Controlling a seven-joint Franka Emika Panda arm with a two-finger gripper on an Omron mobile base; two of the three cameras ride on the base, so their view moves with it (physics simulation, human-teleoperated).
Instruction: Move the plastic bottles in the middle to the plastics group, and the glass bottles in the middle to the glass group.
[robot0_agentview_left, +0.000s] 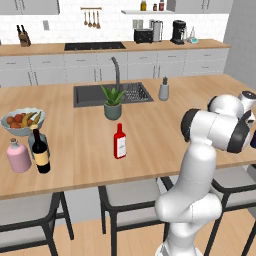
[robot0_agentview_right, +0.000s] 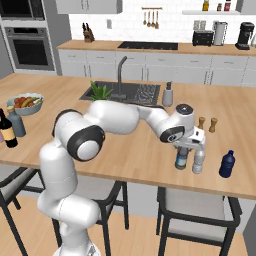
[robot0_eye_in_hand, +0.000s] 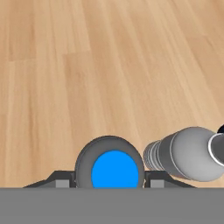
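White arm reaches right, gripper (robot0_agentview_right: 183, 153) clamping blue-capped bottle (robot0_agentview_right: 181, 159) upright.

Upright red bottle (robot0_agentview_left: 119, 141) mid-counter, wine bottle (robot0_agentview_left: 40, 152) beside pink bottle (robot0_agentview_left: 18, 156)

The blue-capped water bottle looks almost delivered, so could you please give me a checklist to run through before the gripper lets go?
1. Gripper shut on the blue-capped water bottle: ok, fingers flank its cap in the hand view.
2. Bottle upright: ok.
3. Bottle base resting on the counter: cannot tell.
4. Placed within the plastics group: ok, beside the pale-capped bottle, dark blue bottle further right.
5. Gap to the pale-capped bottle: cannot tell, they look very close.
6. Glass bottles sorted: not ok, the red bottle is in the middle; the wine bottle stands by the pink bottle.
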